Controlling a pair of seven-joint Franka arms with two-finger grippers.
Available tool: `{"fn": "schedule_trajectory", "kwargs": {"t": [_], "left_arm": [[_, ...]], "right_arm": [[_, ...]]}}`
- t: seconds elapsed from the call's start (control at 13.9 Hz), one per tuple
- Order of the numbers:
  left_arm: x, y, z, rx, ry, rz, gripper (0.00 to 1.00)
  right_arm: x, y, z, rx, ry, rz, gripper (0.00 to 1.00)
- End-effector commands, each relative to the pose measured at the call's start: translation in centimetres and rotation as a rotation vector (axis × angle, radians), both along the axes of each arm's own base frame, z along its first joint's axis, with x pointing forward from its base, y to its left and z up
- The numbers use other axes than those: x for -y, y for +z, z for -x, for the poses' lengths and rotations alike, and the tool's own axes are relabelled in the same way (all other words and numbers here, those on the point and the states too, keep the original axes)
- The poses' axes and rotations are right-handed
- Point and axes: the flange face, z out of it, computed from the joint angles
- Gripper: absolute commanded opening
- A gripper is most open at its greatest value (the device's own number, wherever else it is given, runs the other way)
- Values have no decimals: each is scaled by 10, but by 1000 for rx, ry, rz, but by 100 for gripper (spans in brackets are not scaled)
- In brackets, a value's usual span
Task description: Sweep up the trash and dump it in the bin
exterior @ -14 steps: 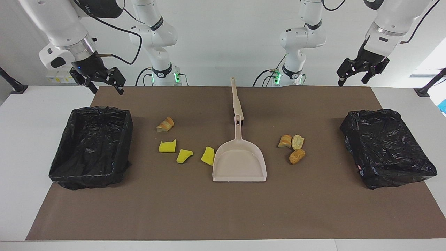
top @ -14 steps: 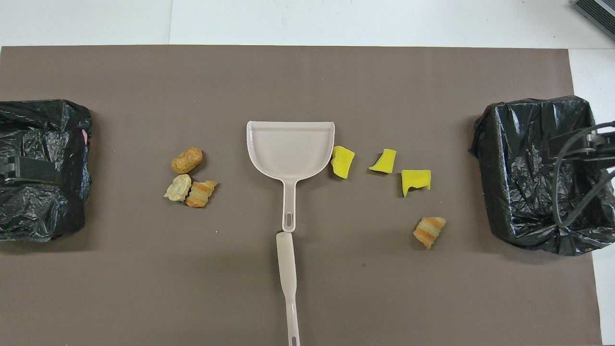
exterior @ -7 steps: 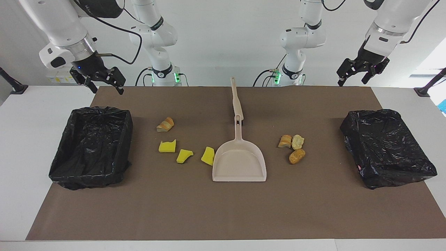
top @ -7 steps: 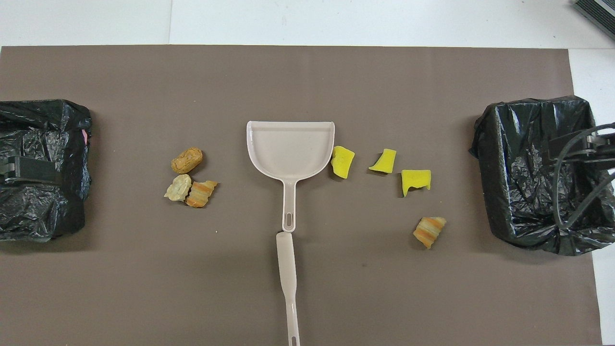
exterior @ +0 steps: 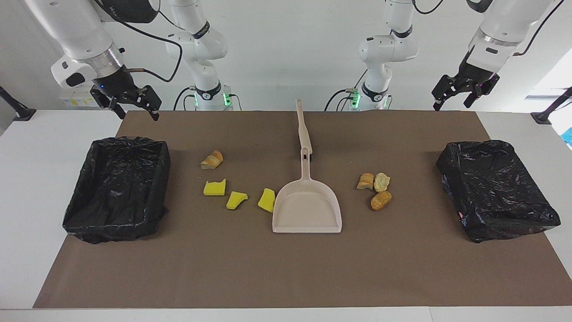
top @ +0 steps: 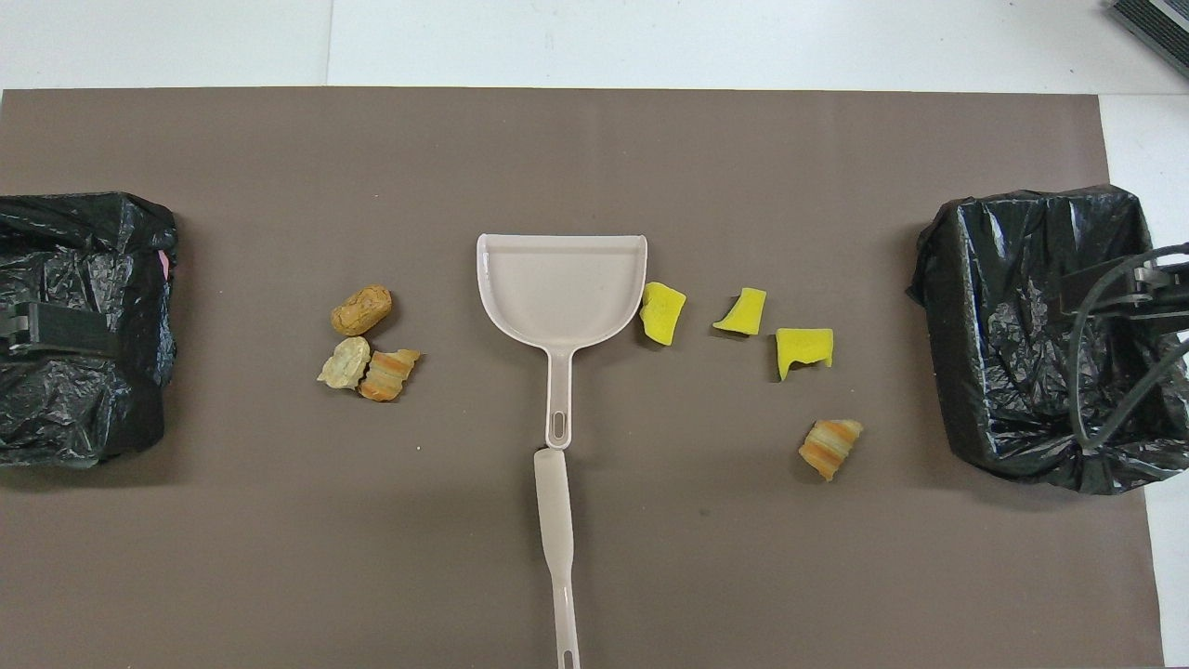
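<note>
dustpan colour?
Pale beige-pink all over, the dustpan and its handle alike; the overhead view shows it best.

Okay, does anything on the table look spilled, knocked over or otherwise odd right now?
Only the trash itself: three yellow sponge pieces and four bread-like chunks lie loose on the mat either side of the dustpan. Dustpan and brush lie flat; both bins stand upright. Nothing looks damaged.

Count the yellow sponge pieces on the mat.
3, in a row: one touching the dustpan, the others toward the right arm's bin.
</note>
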Motion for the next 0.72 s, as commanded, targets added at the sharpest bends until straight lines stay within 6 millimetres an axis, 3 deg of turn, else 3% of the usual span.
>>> {"fn": "schedule_trajectory", "kwargs": {"t": [0.0, 0.65], "left_arm": [[-1, 2, 1, -8, -7, 4, 100], [-1, 2, 1, -8, -7, 4, 100]], "right_arm": [[2, 0, 9, -1, 22, -17, 100], [2, -2, 12, -6, 22, -18, 100]]}}
